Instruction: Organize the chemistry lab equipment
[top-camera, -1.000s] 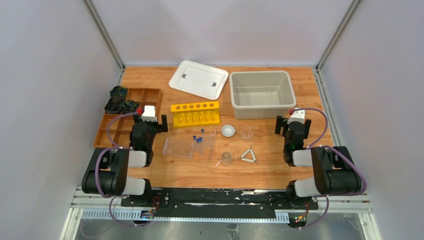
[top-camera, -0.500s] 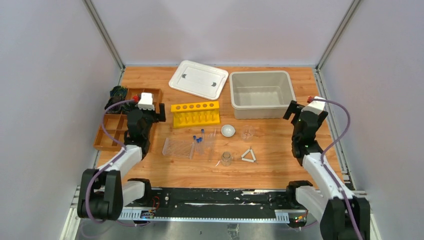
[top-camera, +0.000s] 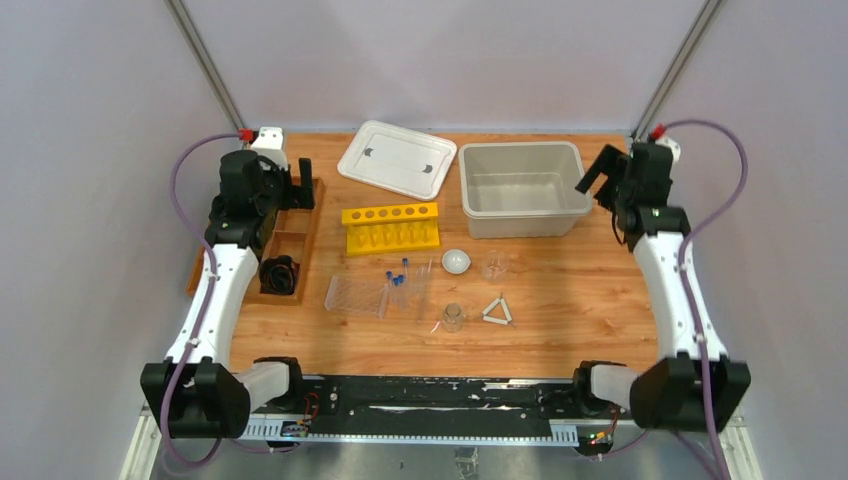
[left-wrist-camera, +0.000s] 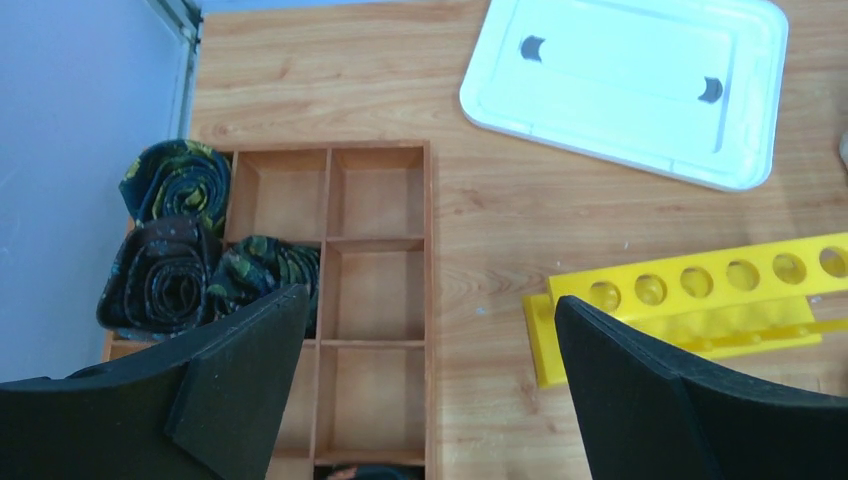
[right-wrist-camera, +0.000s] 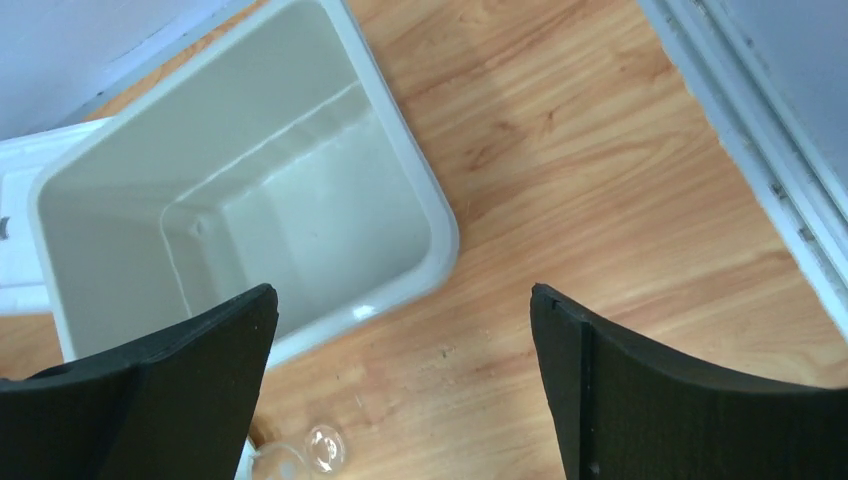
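Overhead view of a wooden table (top-camera: 570, 300) with chemistry equipment loose near its middle. A clear plastic rack (top-camera: 358, 296) lies flat on the wood. Small clear blue-capped tubes (top-camera: 398, 278) lie at its right edge. To the right of the tubes sits a white dome-shaped piece (top-camera: 456, 261), and just beyond it stands a small clear glass beaker (top-camera: 494, 266). A second beaker (top-camera: 453, 317) stands nearer the arm bases, with a small white triangle (top-camera: 497, 311) lying flat just to its right.

Behind this group is a yellow tube stand (top-camera: 391, 228) with a row of round holes along its top. Further back, a white lid (top-camera: 397, 159) lies flat beside an open pale bin (top-camera: 521, 188). Along the table's left edge is a wooden divided tray (left-wrist-camera: 378, 260), with dark rolled cloths (left-wrist-camera: 165, 285) in some of its compartments.

The left gripper (left-wrist-camera: 428, 310) hangs above the far end of the tray, well away from the equipment, its jaws spread wide and nothing between them. The right gripper (right-wrist-camera: 402, 295) hangs above the right end of the bin, jaws likewise spread wide and holding nothing; its wrist camera looks down into the bin and onto bare wood beside it
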